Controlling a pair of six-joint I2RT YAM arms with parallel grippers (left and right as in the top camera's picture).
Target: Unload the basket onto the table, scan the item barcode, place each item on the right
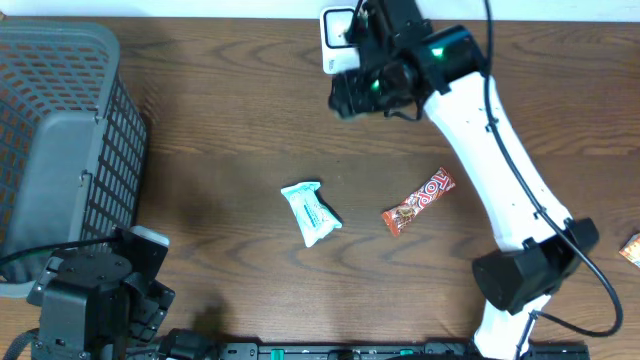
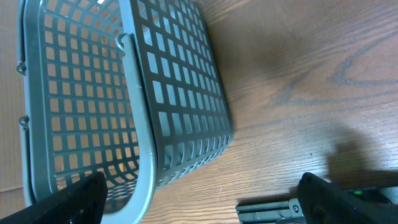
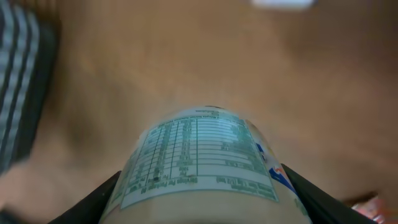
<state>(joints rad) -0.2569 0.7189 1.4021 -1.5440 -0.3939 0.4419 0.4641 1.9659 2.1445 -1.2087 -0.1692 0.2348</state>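
Two tools: right tool [image 3: 202, 205] holds a labelled bottle [image 3: 199, 155] by the white scanner [image 1: 335, 40], left tool [image 2: 199, 202] wide open. Next, show its barcode.

We see a dark brown wood-grain bench [image 1: 230, 120]; on its left end stands a grey mesh basket [image 1: 60, 150], upright with its handle folded over the rim; near the middle lies a white-and-teal packet [image 1: 312, 213], flat; to its right, apart from it, a red-brown candy bar [image 1: 420, 201] lies slanted; a small orange packet [image 1: 632, 247] sits at the right edge, cut off; at the far edge a white device [image 1: 335, 35] shows, partly hidden.
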